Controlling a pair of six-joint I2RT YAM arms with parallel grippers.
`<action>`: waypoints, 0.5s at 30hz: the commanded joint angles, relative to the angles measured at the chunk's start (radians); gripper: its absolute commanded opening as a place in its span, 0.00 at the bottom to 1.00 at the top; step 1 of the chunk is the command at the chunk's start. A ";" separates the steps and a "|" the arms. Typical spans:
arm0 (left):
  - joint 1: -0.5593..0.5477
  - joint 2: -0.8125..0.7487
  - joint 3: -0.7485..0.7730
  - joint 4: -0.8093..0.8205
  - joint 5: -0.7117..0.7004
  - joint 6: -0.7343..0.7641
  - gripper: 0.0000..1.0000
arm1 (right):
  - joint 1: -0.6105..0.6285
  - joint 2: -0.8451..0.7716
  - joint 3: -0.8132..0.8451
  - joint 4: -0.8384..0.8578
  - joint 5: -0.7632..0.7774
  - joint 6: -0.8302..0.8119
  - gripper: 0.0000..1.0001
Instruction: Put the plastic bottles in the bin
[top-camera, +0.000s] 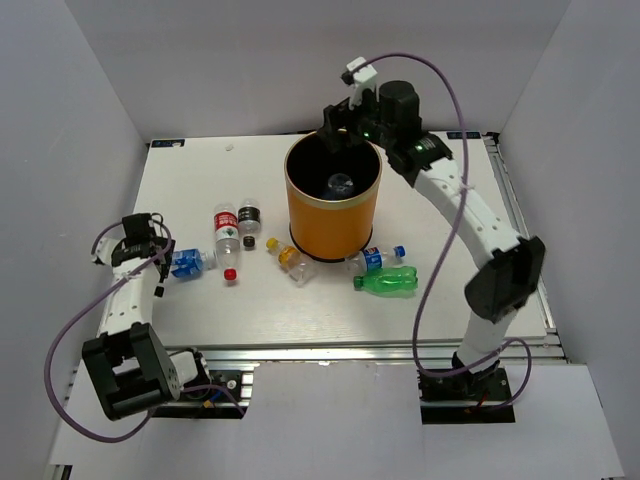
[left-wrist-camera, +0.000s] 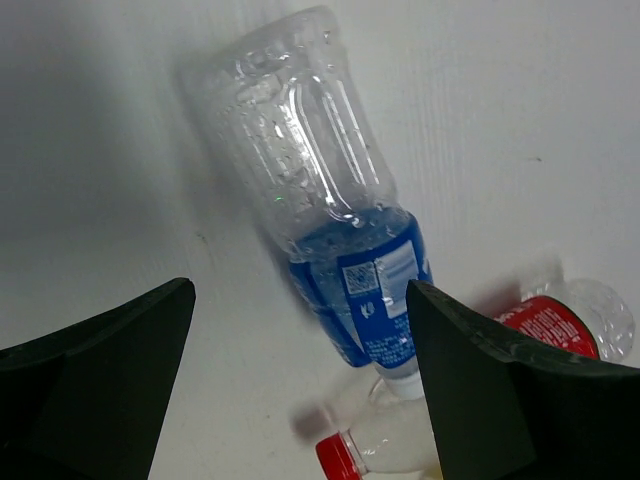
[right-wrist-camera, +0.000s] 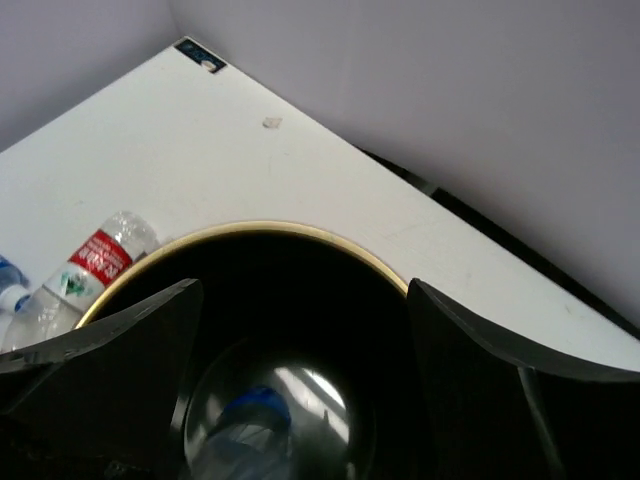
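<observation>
The orange bin (top-camera: 333, 215) stands mid-table with one clear bottle (top-camera: 340, 183) inside. My right gripper (top-camera: 336, 135) hangs open and empty over its far rim; the right wrist view shows the pale rim (right-wrist-camera: 290, 232) and the blue-capped bottle (right-wrist-camera: 240, 430) in the dark below the gripper (right-wrist-camera: 300, 400). My left gripper (top-camera: 168, 264) is open by a blue-labelled clear bottle (top-camera: 192, 262) lying on the table. In the left wrist view that bottle (left-wrist-camera: 330, 200) lies ahead of the open gripper (left-wrist-camera: 300, 400), its cap end between the fingers. A red-labelled bottle (top-camera: 226, 232) lies beside it.
A small black-labelled bottle (top-camera: 249, 216), a yellow-capped bottle (top-camera: 291, 261), a blue-labelled bottle (top-camera: 378, 258) and a green bottle (top-camera: 388, 283) lie around the bin's base. Grey walls enclose the table on three sides. The red-capped bottle's neck (left-wrist-camera: 352, 455) lies near my left fingers.
</observation>
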 joint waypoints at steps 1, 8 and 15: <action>0.047 0.013 -0.009 0.020 0.031 -0.072 0.98 | -0.005 -0.227 -0.121 0.106 0.132 -0.009 0.90; 0.108 0.288 0.082 0.092 0.065 -0.093 0.98 | -0.037 -0.513 -0.467 0.213 0.278 0.002 0.89; 0.114 0.552 0.216 0.140 0.132 -0.063 0.92 | -0.043 -0.729 -0.733 0.243 0.320 0.030 0.89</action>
